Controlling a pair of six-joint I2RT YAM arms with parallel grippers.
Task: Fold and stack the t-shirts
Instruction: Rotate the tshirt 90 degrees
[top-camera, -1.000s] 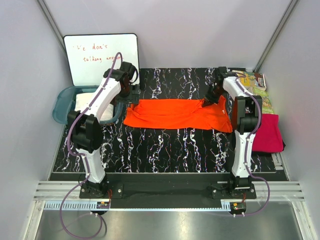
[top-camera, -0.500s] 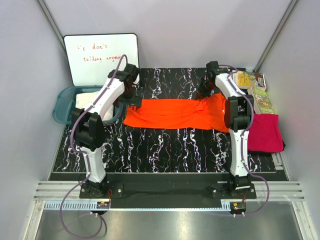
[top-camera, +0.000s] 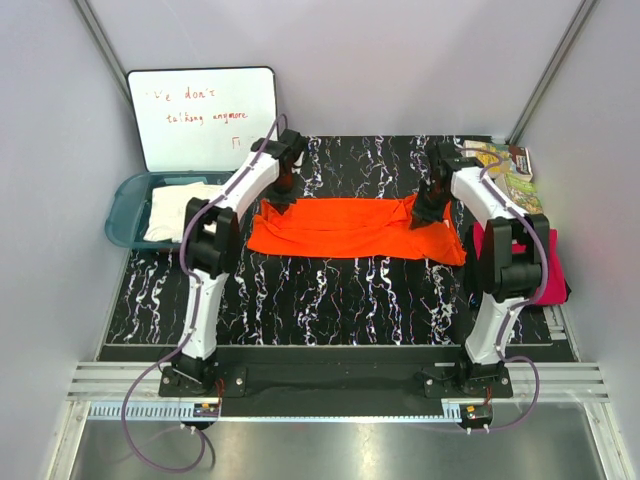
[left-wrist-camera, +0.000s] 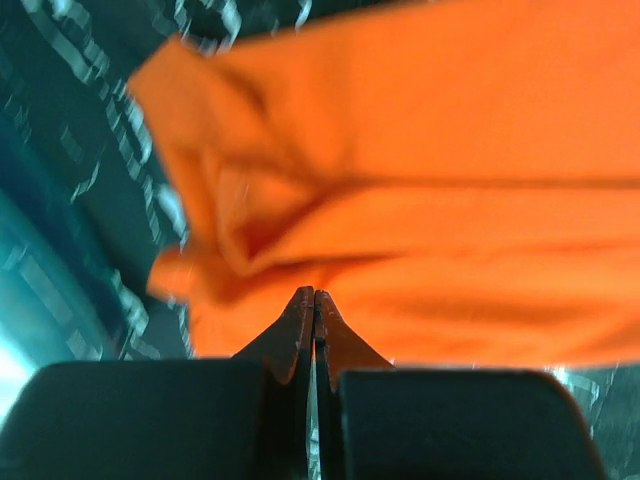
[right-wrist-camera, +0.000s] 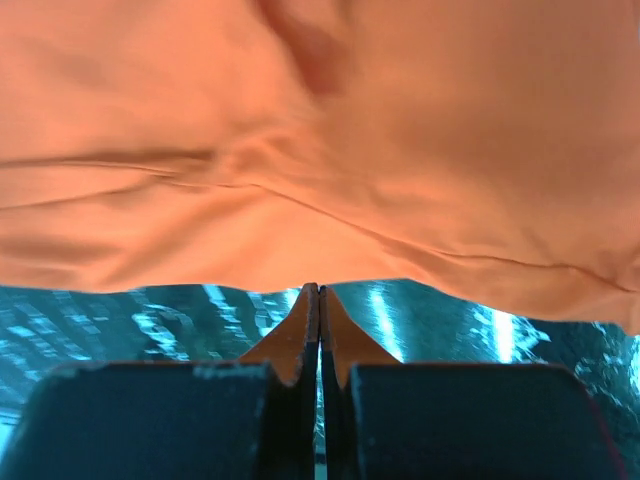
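Observation:
An orange t-shirt (top-camera: 350, 230) lies as a long folded band across the middle of the black marbled table (top-camera: 330, 300). My left gripper (top-camera: 283, 197) is at its far left corner, shut above the orange fabric (left-wrist-camera: 450, 150), with the tips (left-wrist-camera: 315, 293) pressed together. At the far right corner my right gripper (top-camera: 427, 212) is shut, and the shirt's hem (right-wrist-camera: 300, 130) meets its tips (right-wrist-camera: 319, 287). A magenta-pink t-shirt (top-camera: 555, 270) lies folded at the right edge, partly behind the right arm. A cream-white t-shirt (top-camera: 178, 208) sits in the tub.
A teal plastic tub (top-camera: 122, 215) stands at the left edge of the table. A whiteboard (top-camera: 205, 115) leans on the back wall behind it. Colourful booklets (top-camera: 500, 160) lie at the back right corner. Walls close in on both sides.
My left arm swung right from beside the tub to the shirt's far left corner and its jaws closed. The right gripper shifted slightly along the far right corner, staying shut.

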